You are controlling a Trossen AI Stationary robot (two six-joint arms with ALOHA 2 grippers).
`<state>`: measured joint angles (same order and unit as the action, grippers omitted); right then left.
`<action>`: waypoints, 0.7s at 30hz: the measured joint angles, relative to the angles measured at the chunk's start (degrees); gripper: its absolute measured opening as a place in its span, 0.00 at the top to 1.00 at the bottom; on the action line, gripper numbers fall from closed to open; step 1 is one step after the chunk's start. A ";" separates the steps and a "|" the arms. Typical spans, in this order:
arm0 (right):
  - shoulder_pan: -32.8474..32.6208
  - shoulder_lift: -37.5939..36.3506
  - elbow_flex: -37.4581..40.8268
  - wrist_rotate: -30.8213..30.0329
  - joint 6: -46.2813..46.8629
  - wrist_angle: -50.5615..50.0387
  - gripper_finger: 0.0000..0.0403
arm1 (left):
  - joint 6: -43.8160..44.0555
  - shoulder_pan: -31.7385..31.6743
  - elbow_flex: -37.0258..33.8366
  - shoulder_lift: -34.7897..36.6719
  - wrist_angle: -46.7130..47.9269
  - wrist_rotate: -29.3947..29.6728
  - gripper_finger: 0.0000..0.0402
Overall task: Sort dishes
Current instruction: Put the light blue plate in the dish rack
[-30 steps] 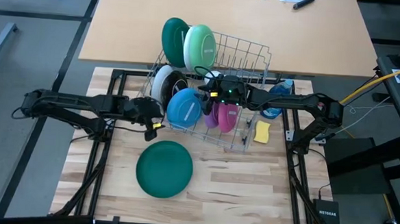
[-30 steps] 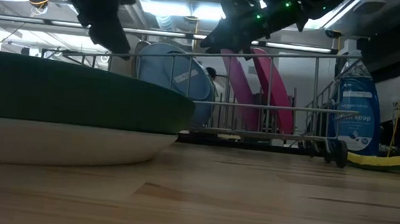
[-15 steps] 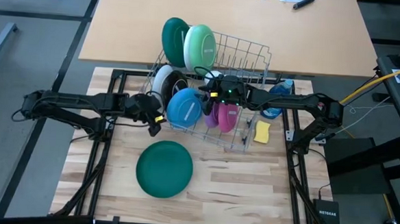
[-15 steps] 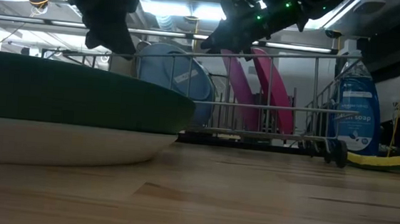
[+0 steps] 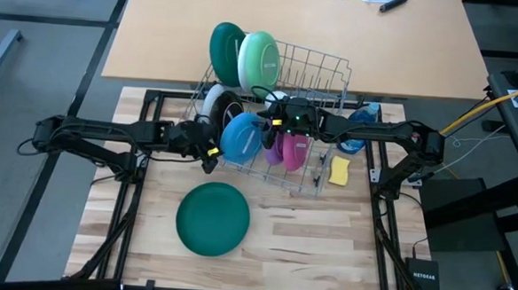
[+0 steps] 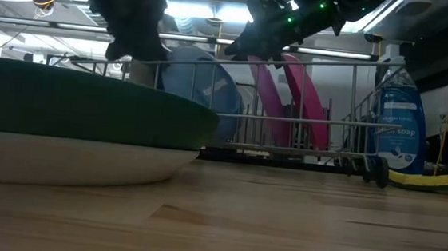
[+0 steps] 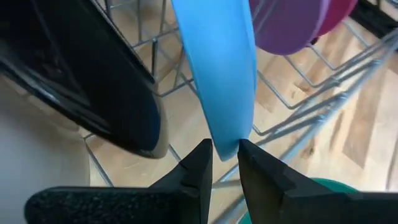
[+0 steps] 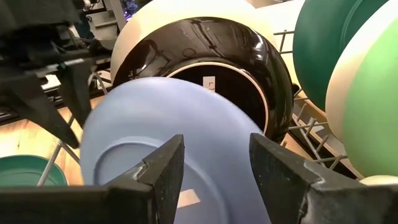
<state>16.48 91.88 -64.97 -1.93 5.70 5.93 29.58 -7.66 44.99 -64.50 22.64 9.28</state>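
Note:
A wire dish rack (image 5: 321,64) holds dishes standing on edge: dark green (image 5: 224,47), light green (image 5: 262,61), a white and black bowl (image 5: 213,103), a blue plate (image 5: 240,135), purple (image 5: 275,151) and pink (image 5: 296,152) ones. Another dark green plate (image 5: 212,218) lies flat on the table in front of the rack. My left gripper (image 5: 210,154) is at the rack's left side, shut on the blue plate (image 7: 217,62). My right gripper (image 8: 214,162) hovers open over the rack's middle, above the blue plate (image 8: 186,143), touching nothing. My left gripper pinches the blue plate's rim (image 7: 227,134) at its left, near edge between its two fingers (image 7: 196,165). The fingers come from the table's left, slanting down. The plate stands on edge in the rack, leaning among the wires.
A blue soap bottle (image 6: 396,123) and a yellow sponge (image 5: 338,171) sit at the rack's right end. A tan tabletop (image 5: 406,55) lies behind the rack. Bare wood shows to the right of the flat green plate (image 5: 325,246).
My left gripper has gone toward the table's right edge to the rack, rolled about its own line, and shut on the blue plate's rim. My right arm has kept still.

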 joint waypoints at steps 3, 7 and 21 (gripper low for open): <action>-0.01 0.00 0.00 0.02 -0.01 -0.01 0.54 | 3.16 -0.04 0.00 -2.08 -1.13 0.16 0.84; -0.01 0.00 0.00 0.00 0.00 -0.17 0.54 | 6.08 -0.03 0.00 -3.72 -3.88 0.14 0.85; 0.05 0.00 0.00 -6.27 -0.04 -1.16 0.54 | 5.51 0.11 -0.02 -3.95 -11.10 -0.23 0.85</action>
<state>16.53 91.88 -64.97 -8.20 5.66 4.77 35.09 -7.55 44.97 -68.45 11.54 9.06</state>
